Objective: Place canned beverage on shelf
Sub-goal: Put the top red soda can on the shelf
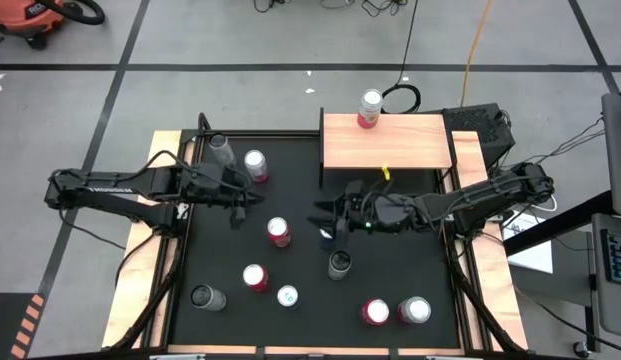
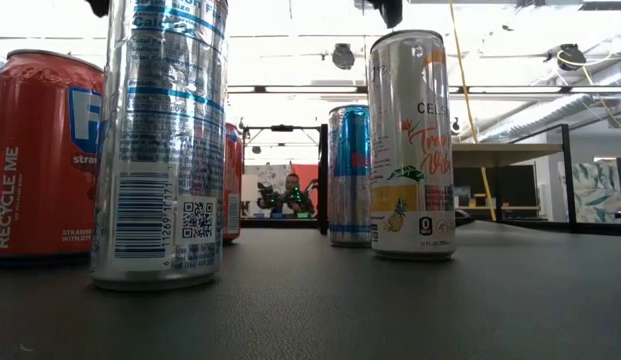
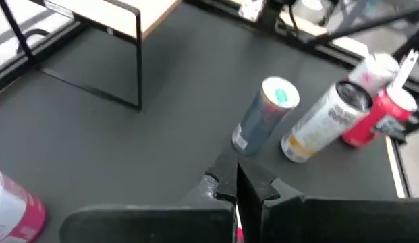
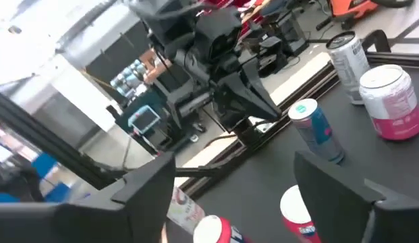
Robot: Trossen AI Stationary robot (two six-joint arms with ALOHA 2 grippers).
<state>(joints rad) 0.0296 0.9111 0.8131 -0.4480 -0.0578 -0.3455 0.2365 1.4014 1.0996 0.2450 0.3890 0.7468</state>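
So your right tool (image 1: 323, 222) is hanging over the middle of the desk (image 1: 220, 320) with its fingers spread wide and nothing between them, just in front of the shelf (image 1: 385, 141). One pink can (image 1: 370, 108) already stands on the shelf's back edge. Your left tool (image 1: 246, 197) is pinched fully closed and empty, moving near another pink can (image 1: 256, 165) on the left side. The other cans are scattered upright across the black mat.
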